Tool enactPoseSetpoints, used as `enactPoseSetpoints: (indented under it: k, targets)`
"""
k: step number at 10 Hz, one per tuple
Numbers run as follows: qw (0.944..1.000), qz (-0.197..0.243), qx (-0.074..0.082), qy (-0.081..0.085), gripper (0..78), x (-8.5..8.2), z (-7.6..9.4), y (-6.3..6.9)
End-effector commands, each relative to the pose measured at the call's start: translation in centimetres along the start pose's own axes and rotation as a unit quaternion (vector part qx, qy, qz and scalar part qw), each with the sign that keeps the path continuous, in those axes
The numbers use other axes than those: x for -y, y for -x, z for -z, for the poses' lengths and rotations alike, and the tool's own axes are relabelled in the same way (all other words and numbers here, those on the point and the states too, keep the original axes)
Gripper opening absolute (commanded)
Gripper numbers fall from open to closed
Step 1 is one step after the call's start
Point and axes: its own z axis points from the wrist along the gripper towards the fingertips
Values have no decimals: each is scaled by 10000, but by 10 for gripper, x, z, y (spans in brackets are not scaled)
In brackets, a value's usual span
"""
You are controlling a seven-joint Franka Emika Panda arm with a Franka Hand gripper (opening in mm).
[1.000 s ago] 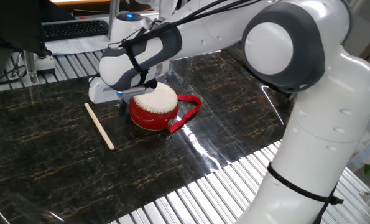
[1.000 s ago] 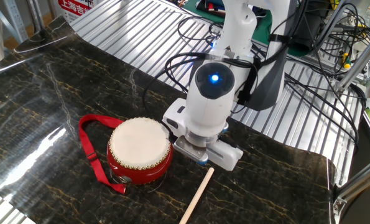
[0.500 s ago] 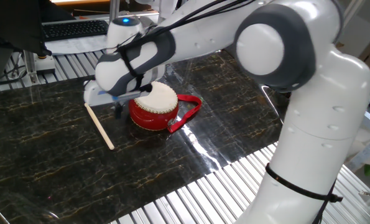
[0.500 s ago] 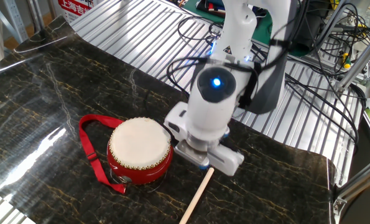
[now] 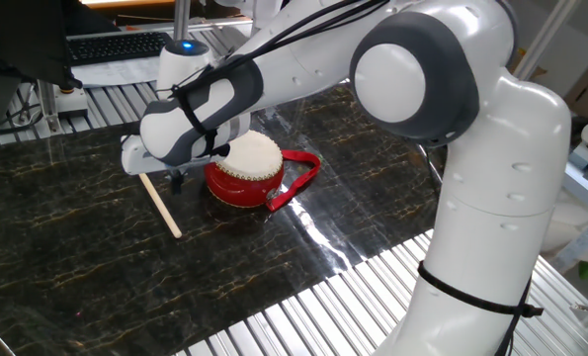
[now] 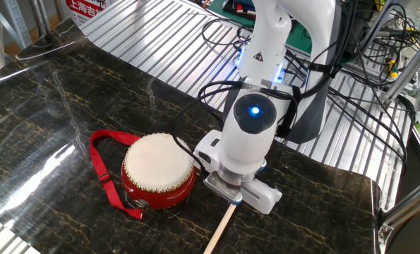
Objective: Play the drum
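In one fixed view I am lowering the gripper [image 5: 178,176] over the stick's [image 5: 161,205] far end, left of the drum [image 5: 244,170]; I want it centred. In the other fixed view the wrist is hiding the jaws, so I cannot tell their state.

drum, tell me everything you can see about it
The drum is small, squat and round, with a glossy red body and a cream-white skin top, ringed by small studs at the rim. A red strap loops from its side and lies flat on the dark marbled table. It stands upright on the table, skin facing up. The end effector is beside it, not on the skin; a pale wooden stick lies nearby.
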Motion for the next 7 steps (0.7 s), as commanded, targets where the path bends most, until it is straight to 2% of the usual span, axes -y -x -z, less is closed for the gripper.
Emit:
enactPoseSetpoints:
  k: [1,3,5,7]
  targets:
    - [9998,-49,-185,-9,0,-1,2,2]
    - [9998,-95,-193,38,0,-1,2,2]
    - [9996,-144,-257,26,0,-1,2,2]
    - [9996,-131,-243,19,0,-2,0,1]
